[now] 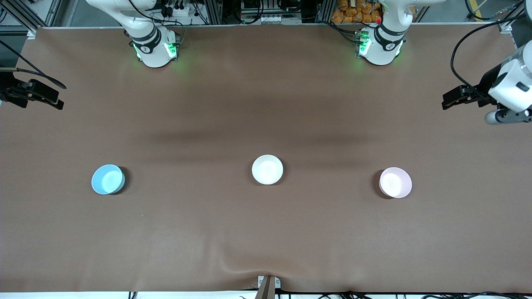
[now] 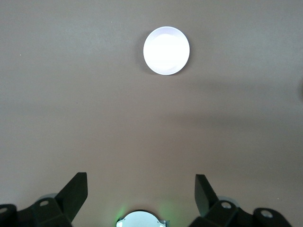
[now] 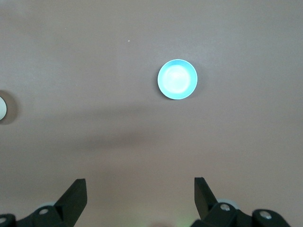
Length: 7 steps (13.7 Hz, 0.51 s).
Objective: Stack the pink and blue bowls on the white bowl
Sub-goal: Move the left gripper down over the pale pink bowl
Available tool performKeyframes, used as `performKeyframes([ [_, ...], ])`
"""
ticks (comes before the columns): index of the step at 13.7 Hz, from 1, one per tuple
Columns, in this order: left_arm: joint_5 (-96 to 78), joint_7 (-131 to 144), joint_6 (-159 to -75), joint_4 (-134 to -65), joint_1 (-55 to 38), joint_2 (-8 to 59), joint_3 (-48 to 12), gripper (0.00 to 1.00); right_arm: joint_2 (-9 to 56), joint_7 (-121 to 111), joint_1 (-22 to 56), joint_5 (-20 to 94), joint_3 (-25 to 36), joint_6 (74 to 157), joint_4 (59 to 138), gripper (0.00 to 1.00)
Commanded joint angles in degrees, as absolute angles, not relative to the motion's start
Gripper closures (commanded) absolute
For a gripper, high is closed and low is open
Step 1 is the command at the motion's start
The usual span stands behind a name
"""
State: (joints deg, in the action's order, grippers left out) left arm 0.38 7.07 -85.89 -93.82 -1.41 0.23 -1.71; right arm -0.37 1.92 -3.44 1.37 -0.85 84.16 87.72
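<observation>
A: Where do the three bowls sit?

B: All on the brown surface [image 1: 266,232], well apart from one another, in a loose row across its middle. The white bowl [image 1: 267,169] is in the centre. The blue bowl [image 1: 108,179] lies toward the right arm's end, the pink bowl [image 1: 395,182] toward the left arm's end. Both coloured bowls sit slightly nearer the front camera than the white one. Each stands upright and nothing is stacked yet.

A: And the arms?

B: The left pincer [image 1: 455,99] hangs high over the surface's edge at the left arm's end, well away from every bowl. In the left wrist view its two dark fingers [image 2: 73,195] stand wide apart with nothing between them, and the pink bowl [image 2: 166,50] shows below, looking almost white in the glare.

A: The right one?

B: The right pincer [image 1: 35,97] is up over the surface's edge at the right arm's end. Its fingers [image 3: 75,198] are spread apart too, holding nothing, and the right wrist view looks down on the blue bowl [image 3: 177,79], with a sliver of the white bowl [image 3: 2,108] at the frame's edge.
</observation>
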Motion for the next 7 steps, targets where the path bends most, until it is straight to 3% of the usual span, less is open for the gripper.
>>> performKeyframes([
  [1, -0.5, 6.1, -86.9, -93.4, -0.9, 1.9, -1.8, 0.00, -0.9, 2.7, -3.8, 1.8, -1.1, 83.8, 88.0, 0.00],
  [7, -3.6, 6.1, -89.0, -93.5, 1.2, 7.7, -1.8, 0.00, -0.8, 2.7, -3.8, 1.8, -1.1, 83.8, 88.1, 0.00],
])
